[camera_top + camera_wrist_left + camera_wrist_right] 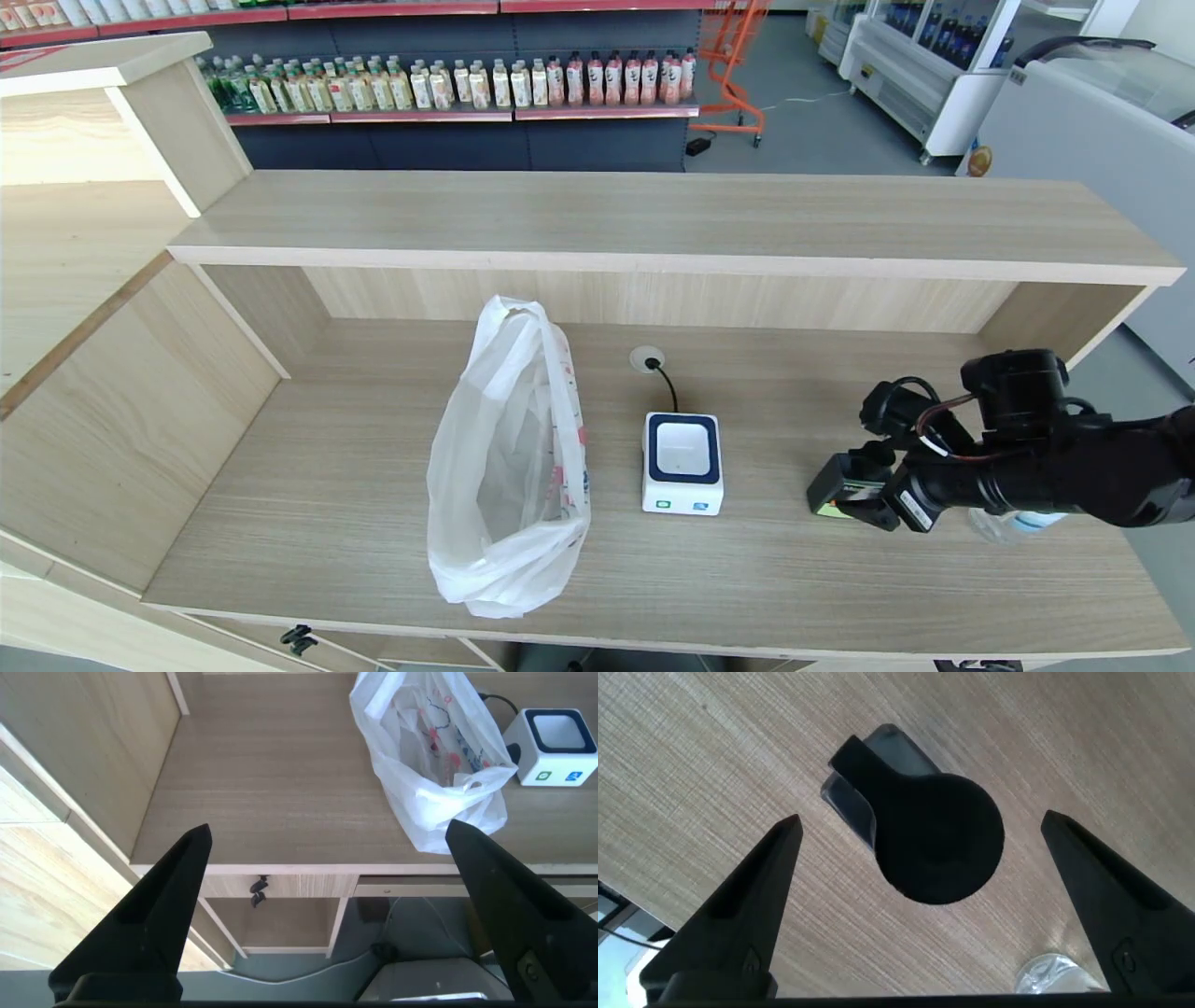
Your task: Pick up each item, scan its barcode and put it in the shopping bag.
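Right pincer point(922, 826) agape — one bag point(509, 457), one scanner point(682, 462)

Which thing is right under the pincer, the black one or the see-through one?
The black item, dark and round-topped, framed between the tips of the open right pincer; the clear bottle lies off to one side.

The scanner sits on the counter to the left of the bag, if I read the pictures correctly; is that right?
Not quite: the scanner sits on the counter to the right of the bag, as the head view shows.
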